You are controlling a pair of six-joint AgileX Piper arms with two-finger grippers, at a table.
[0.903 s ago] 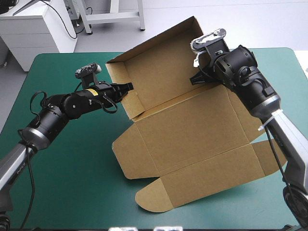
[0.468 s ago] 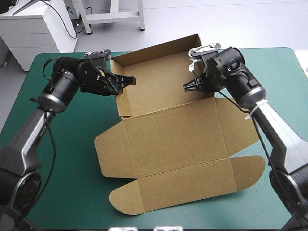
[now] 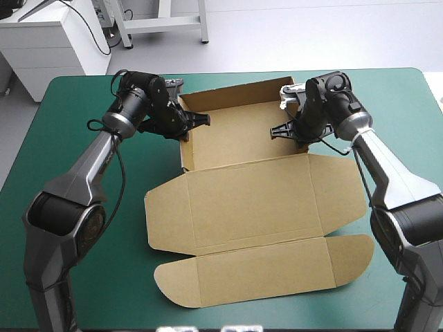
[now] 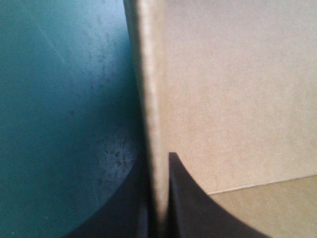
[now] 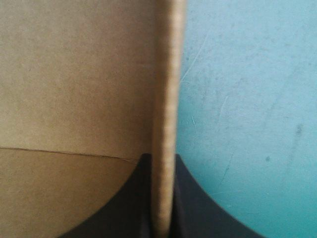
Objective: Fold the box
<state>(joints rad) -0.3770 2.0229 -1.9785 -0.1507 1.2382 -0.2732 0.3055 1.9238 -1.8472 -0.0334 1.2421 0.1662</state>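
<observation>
The brown box is held just above the table. Its tray part is at the far side with walls raised, and its lid and rounded front flap lie flat toward the near edge. My left gripper is shut on the tray's left side wall. In the left wrist view the board edge runs between the fingers of the left gripper. My right gripper is shut on the tray's right side wall. The right wrist view shows that wall's edge pinched in the right gripper.
The teal-green cover shows on both sides of the box, wider on the left. The lid's rounded flap reaches close to the table's near edge. The tray's back wall stands near the far edge.
Both arms have come down toward the table with the box. The box, earlier tilted and skewed, is now square to the table with the lid flat.
</observation>
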